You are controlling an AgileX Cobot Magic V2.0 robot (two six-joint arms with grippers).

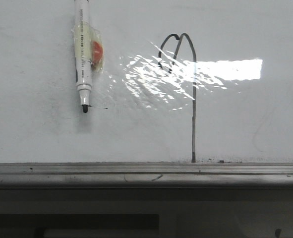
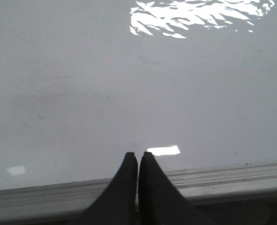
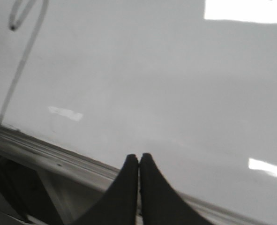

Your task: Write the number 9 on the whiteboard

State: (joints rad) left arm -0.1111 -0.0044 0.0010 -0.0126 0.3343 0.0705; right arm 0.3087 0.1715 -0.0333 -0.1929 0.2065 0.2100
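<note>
Already we see the thin dark-grey number 9 [image 1: 193, 99] drawn on the glossy whiteboard [image 1: 37, 134]; both grippers' fingers [image 2: 137, 187] [image 3: 138, 187] pressed together, empty; brushing it could smear ink.

A thin dark-grey number 9 [image 1: 193, 99], narrow pointed loop over a long straight stem, stands right of centre on the glossy whiteboard [image 1: 37, 139], reaching its grey bottom rail.
</note>
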